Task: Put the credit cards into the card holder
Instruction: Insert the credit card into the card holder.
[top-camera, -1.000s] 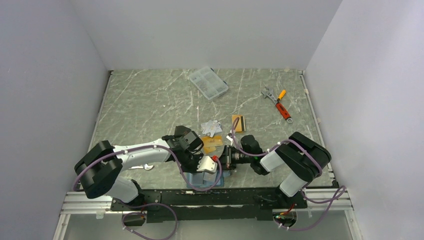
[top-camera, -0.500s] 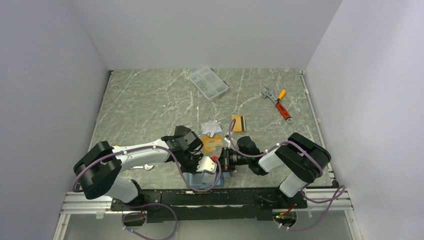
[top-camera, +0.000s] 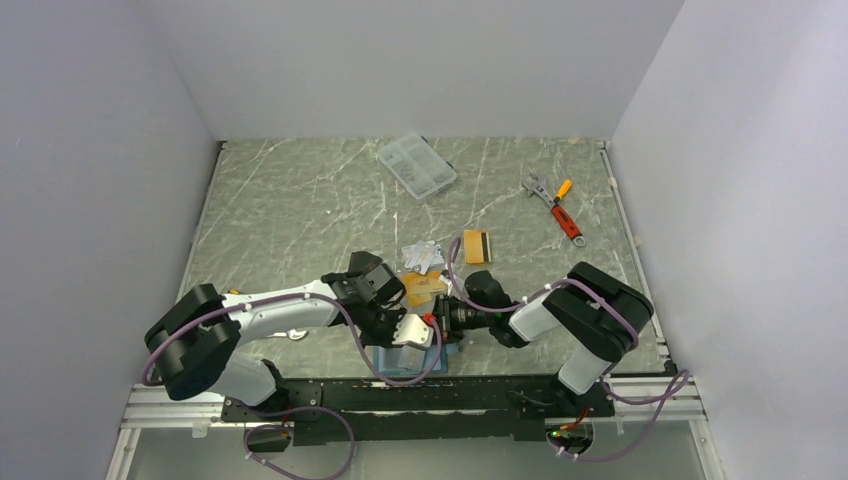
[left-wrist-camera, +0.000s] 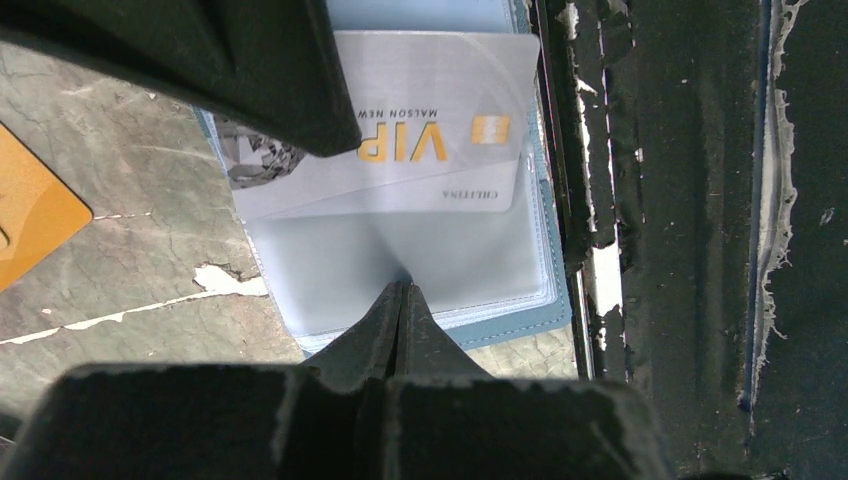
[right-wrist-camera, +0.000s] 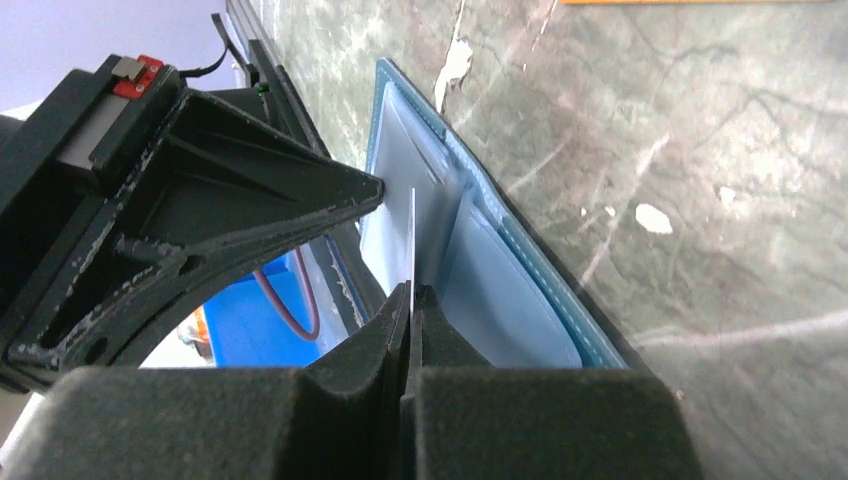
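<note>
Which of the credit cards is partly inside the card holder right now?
The silver-grey VIP card, pinched by the right gripper and partly slid into the card holder's clear pocket. The orange cards lie loose on the table outside it.

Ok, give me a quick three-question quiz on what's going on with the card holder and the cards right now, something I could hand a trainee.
1. True or false: the card holder lies folded shut on the table.
2. Which word is printed in gold on the silver card? A) VIP B) GOLD C) BANK
3. Fill in: the silver card is pinched in the ______ arm's jaws.

Key
1. False. It lies open, and its clear pocket shows.
2. A.
3. Right. The right jaws are shut on the card's edge, and the left jaws pinch the clear pocket.
</note>
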